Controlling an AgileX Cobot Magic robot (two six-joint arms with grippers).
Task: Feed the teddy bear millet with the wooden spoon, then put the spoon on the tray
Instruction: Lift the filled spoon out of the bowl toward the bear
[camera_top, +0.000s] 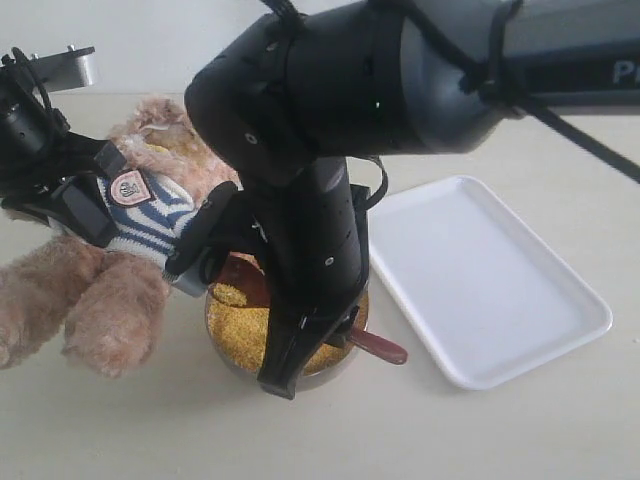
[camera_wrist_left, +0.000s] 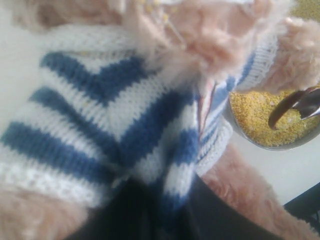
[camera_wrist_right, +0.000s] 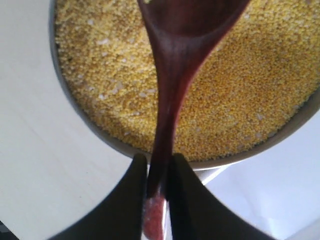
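Over the millet (camera_wrist_right: 250, 90), near centre, the right gripper (camera_wrist_right: 156, 165) is clamped on the wooden spoon (camera_wrist_right: 170, 75) handle. Left gripper (camera_top: 80, 205) looks pinched on the teddy bear (camera_top: 100, 290), left. I'd scoop shallow and lift level.

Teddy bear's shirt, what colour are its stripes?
The teddy bear wears blue and white stripes, clearest in the left wrist view.

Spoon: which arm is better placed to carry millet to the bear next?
Right. The right fingers are shut on the spoon handle, with its bowl over the millet. The left fingers hold the bear by its shirt, so they are likely not free.
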